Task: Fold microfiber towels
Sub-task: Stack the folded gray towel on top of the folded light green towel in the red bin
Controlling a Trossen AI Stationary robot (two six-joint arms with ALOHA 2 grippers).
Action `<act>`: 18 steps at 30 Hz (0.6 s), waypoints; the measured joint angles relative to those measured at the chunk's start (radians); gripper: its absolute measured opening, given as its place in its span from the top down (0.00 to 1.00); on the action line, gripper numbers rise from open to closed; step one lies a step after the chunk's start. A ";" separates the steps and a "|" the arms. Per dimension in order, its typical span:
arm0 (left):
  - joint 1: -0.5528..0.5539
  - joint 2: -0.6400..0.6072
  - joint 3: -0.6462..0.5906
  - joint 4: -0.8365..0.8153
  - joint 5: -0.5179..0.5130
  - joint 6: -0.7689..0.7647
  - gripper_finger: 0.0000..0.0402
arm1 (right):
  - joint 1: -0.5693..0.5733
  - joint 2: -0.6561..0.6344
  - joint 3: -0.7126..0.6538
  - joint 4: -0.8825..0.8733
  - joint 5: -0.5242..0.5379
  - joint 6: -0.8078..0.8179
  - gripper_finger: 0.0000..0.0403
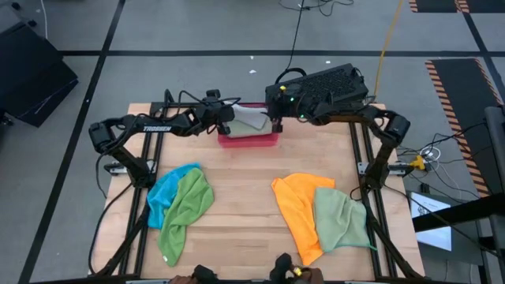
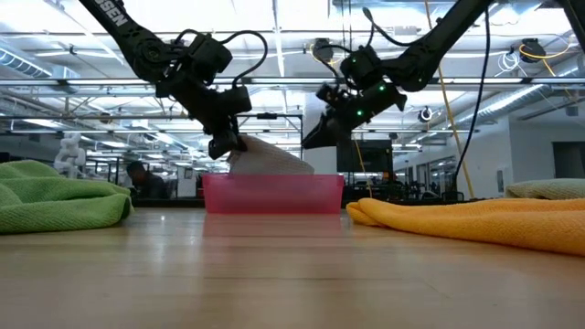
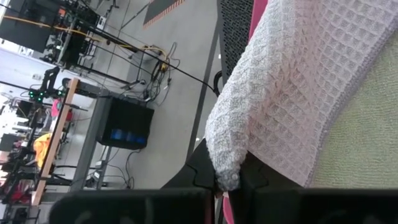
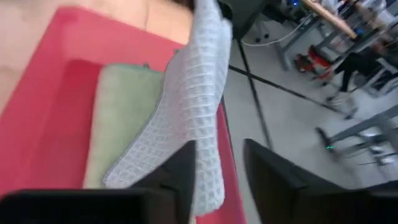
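Light grey waffle-weave microfiber towel (image 1: 251, 120) hangs over the rigid pink-red rectangular tray (image 1: 248, 140) at the table's far edge, draped above a folded pale green cloth (image 4: 127, 118) inside it. Left gripper (image 2: 226, 146) pinches one end, fingers together on it. Right gripper (image 4: 214, 171) stands beside the other end, fingers apart.

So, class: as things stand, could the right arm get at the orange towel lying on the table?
Probably yes. The orange towel lies uncovered on the right arm's side, only a light green towel overlapping its edge. The right gripper, now open above the pink tray, holds nothing.
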 joint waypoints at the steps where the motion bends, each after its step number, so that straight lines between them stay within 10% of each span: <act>1: 0.000 0.000 0.000 0.000 0.000 0.000 0.96 | -0.012 -0.001 0.000 -0.006 -0.027 0.017 0.62; 7: 0.000 0.000 0.000 0.001 0.000 0.000 0.96 | -0.069 0.060 0.081 -0.067 -0.182 0.116 0.45; 18: -0.001 0.000 0.000 0.002 0.000 -0.004 0.97 | -0.071 0.217 0.254 -0.294 -0.188 0.047 0.54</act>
